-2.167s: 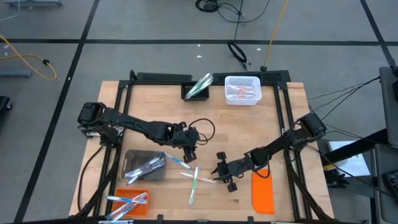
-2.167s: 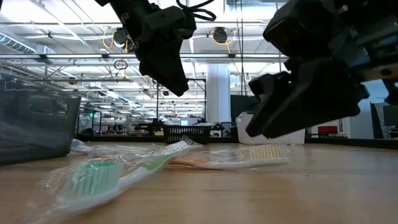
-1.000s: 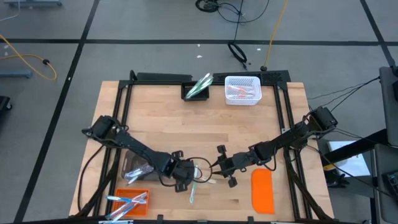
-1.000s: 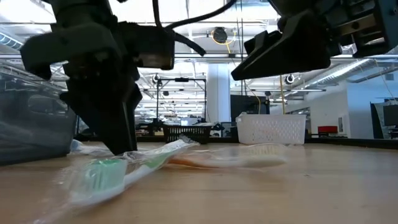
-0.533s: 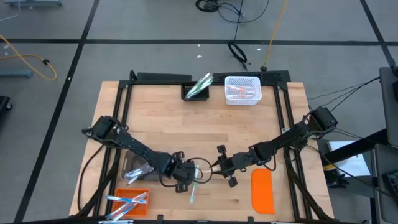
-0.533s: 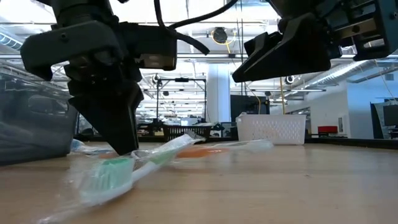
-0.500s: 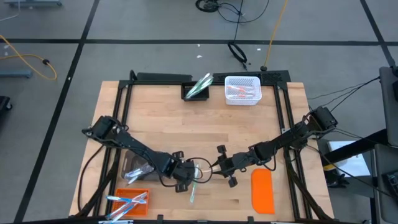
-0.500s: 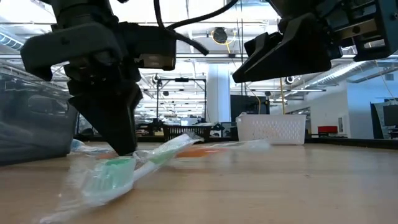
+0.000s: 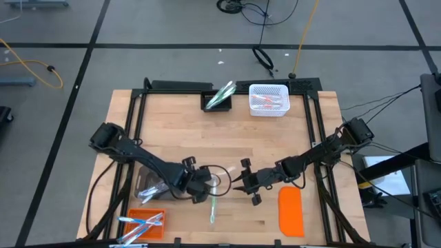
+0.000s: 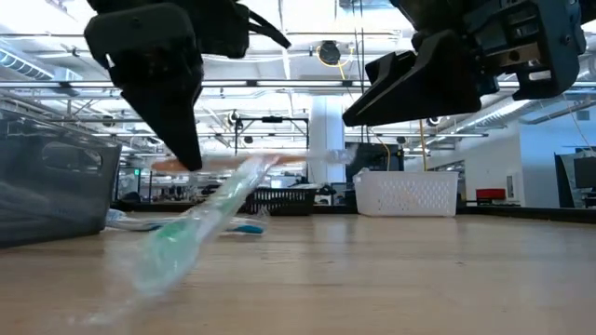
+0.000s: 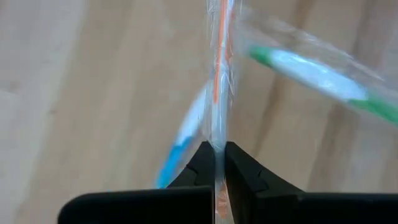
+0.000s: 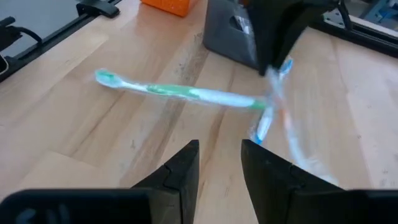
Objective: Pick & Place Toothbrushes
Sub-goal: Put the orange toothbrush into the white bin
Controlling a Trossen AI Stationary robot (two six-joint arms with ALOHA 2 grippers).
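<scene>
Wooden bench (image 9: 275, 138) under two dark arms: the left claw (image 9: 201, 184) is clenched on a wrapped orange toothbrush (image 11: 219, 74), raised just off the boards near the grey bin (image 9: 160, 184), with a green toothbrush (image 12: 186, 92) and a blue toothbrush (image 11: 180, 140) lying beneath. The step looks like the lift after a pick; next, handing it to the right claw. The right claw (image 9: 249, 187) hovers close beside, empty, fingers partly apart.

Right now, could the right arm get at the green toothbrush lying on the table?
Probably yes. The right gripper is open and empty, facing the green toothbrush across bare wood. The left gripper, shut on an orange toothbrush, crowds its far end.
</scene>
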